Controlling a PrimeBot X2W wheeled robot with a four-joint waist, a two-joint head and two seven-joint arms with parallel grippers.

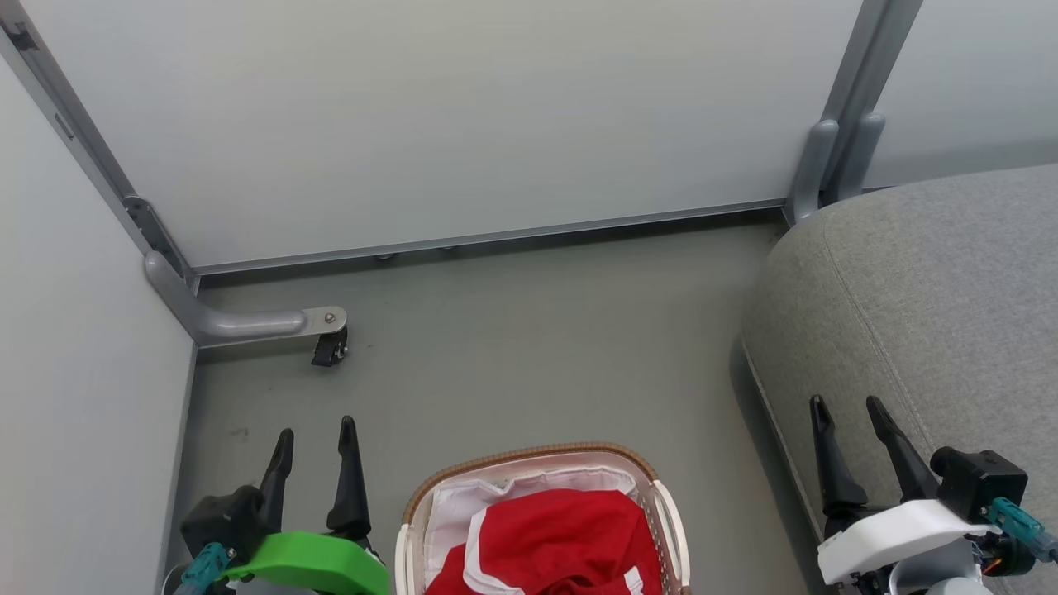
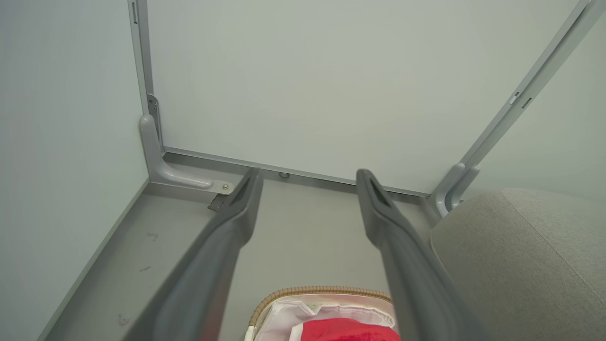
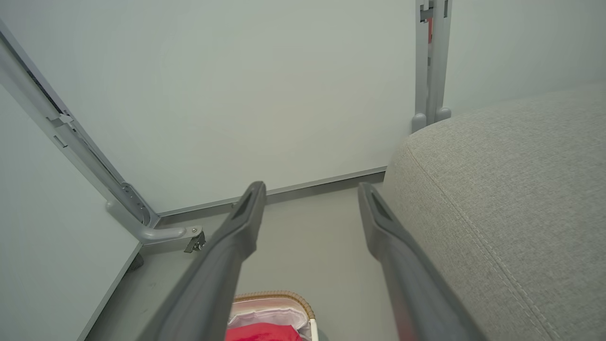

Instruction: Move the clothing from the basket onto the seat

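Note:
The red clothing (image 1: 554, 537) with white trim lies bunched inside the basket (image 1: 529, 456), a white oval one with a brown woven rim and a white liner, at the bottom centre of the head view. The grey fabric seat (image 1: 934, 306) fills the right side. My left gripper (image 1: 316, 430) stands open to the left of the basket, above the floor. My right gripper (image 1: 847, 405) is open over the seat's front edge, right of the basket. The wrist views catch the basket (image 2: 322, 291) (image 3: 274, 297), the clothing (image 2: 345, 330) (image 3: 262, 333) and the seat (image 2: 525, 255) (image 3: 511, 189) past open grippers (image 2: 307, 174) (image 3: 310, 187).
Pale partition panels (image 1: 446, 124) close the space at the back and left. A grey metal foot with a small black caster (image 1: 329, 351) juts onto the grey floor (image 1: 537, 347) at the back left. Another upright post (image 1: 835, 157) stands behind the seat.

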